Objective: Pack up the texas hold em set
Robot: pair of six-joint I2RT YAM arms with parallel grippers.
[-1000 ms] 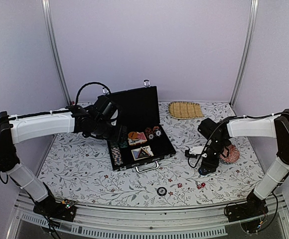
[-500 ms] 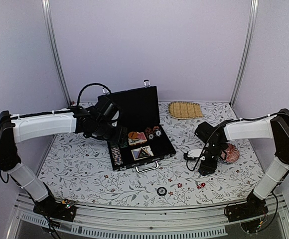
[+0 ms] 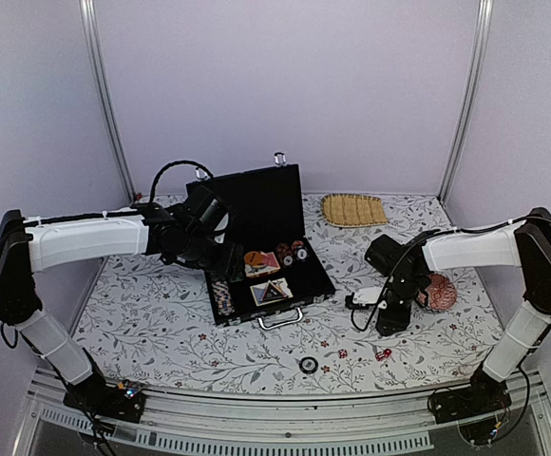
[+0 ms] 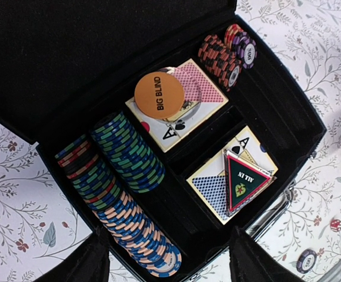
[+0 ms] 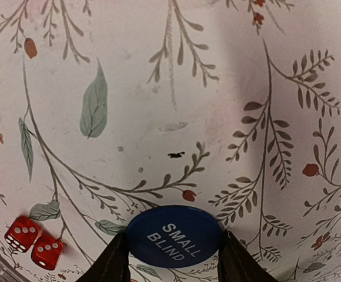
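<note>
**Words on the poker pieces**

In the case, an orange disc reads "BIG BLIND" and a triangular marker reads "ALL IN". The card under each shows "A". A corner purple chip says "500". A blue disc reads "SMALL BLIND".

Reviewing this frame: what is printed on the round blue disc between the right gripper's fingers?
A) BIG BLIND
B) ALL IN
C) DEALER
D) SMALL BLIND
D: in the right wrist view, the round blue disc between the fingers of the right gripper reads SMALL BLIND in white letters. BIG BLIND is on the round orange disc.
</note>
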